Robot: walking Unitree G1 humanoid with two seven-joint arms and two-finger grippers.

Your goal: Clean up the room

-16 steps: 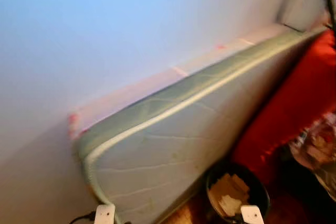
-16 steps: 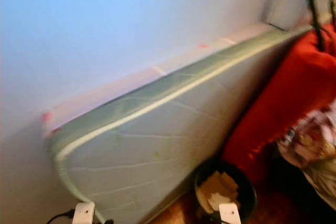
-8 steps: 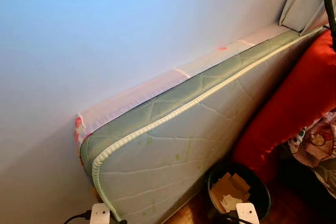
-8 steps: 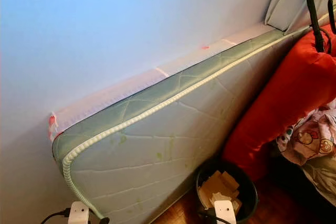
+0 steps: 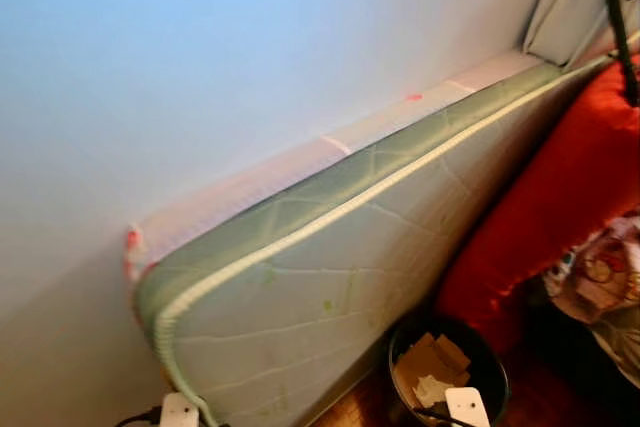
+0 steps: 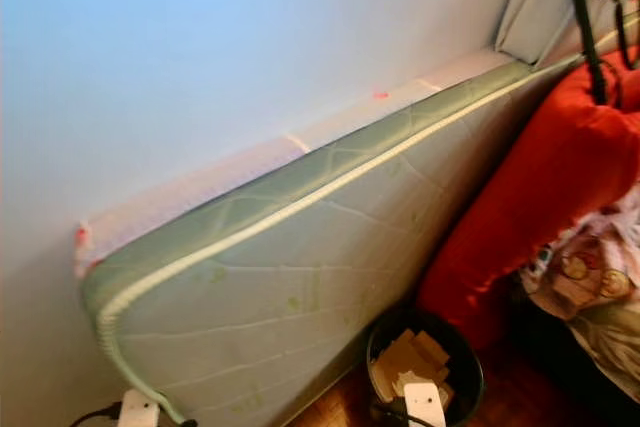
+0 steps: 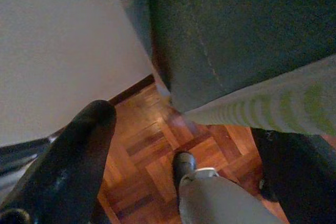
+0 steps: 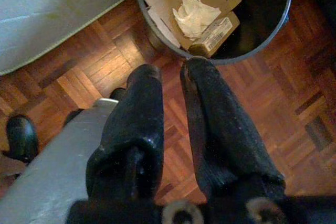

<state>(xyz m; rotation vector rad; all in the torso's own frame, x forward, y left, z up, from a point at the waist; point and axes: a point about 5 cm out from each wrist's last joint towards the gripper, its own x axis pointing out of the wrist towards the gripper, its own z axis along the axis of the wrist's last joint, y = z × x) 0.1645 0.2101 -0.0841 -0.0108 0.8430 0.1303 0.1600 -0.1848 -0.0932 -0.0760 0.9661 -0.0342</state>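
A black round bin (image 5: 450,372) stands on the wood floor at the foot of a pale green mattress (image 5: 330,267). It holds cardboard pieces, a small box and crumpled white paper (image 8: 195,14). My right gripper (image 8: 170,69) hangs just above the bin's near rim (image 8: 231,59), open with nothing in it. My left gripper (image 7: 100,116) hangs low over the parquet by the mattress corner (image 7: 220,51) and the wall. The white ends of both arms, left (image 5: 178,410) and right (image 5: 465,405), sit at the bottom edge of the eye views.
The mattress leans on its long side against a light blue wall (image 5: 200,47). A big red cushion (image 5: 560,197) rests against it at the right, with patterned fabric (image 5: 600,282) beside it. My own foot (image 7: 184,165) stands on the parquet (image 8: 100,66).
The whole picture has shifted slightly and blurred, so the camera moved. The mattress, bin and cushion have stayed where they were.
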